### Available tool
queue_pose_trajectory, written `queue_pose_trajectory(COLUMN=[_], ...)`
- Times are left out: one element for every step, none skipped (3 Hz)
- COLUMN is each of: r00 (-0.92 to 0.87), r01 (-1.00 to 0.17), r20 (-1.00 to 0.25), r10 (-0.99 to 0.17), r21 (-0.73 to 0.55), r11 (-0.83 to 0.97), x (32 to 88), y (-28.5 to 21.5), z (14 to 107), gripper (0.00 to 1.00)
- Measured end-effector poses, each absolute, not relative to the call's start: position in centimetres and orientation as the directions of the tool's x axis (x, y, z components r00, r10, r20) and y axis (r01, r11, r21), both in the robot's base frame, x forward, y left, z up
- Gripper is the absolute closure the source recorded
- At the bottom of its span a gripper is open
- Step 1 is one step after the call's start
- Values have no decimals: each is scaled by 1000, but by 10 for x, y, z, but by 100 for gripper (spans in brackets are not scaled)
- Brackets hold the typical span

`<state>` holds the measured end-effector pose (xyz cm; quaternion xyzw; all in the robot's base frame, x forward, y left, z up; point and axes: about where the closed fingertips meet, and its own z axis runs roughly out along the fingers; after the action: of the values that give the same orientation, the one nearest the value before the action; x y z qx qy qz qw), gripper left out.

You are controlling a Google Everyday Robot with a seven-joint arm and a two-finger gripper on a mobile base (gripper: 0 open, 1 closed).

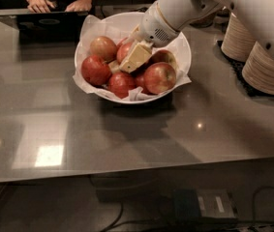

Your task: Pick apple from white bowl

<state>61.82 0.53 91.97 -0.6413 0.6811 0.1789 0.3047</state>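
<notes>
The white bowl (182,45), lined with crinkled white paper, sits on the grey counter and holds several apples. My gripper (125,63) reaches down into the middle of the bowl from the upper right, its cream-coloured end lying against a glossy red apple (123,50) that it partly hides. A paler tan apple (102,46) lies behind it to the left. Red apples lie at the left (95,70), at the front (122,83) and at the right (159,77).
Stacks of white plates (265,66) stand at the right on a dark mat. A person's hands (59,5) rest at a dark laptop (49,23) beyond the bowl. The grey counter (127,139) stretches toward its front edge.
</notes>
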Motion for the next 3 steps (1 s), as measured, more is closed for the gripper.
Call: queue_pose_trajectory(r00=[57, 134, 191], r01=[-985, -986, -979], r20=[-703, -790, -851], r10=[-709, -598, -489], r21=[-155, -169, -199], r11=[75, 3, -37], x=[617, 610, 600], y=[3, -5, -23], z=[931, 960, 993], gripper=[100, 100, 100])
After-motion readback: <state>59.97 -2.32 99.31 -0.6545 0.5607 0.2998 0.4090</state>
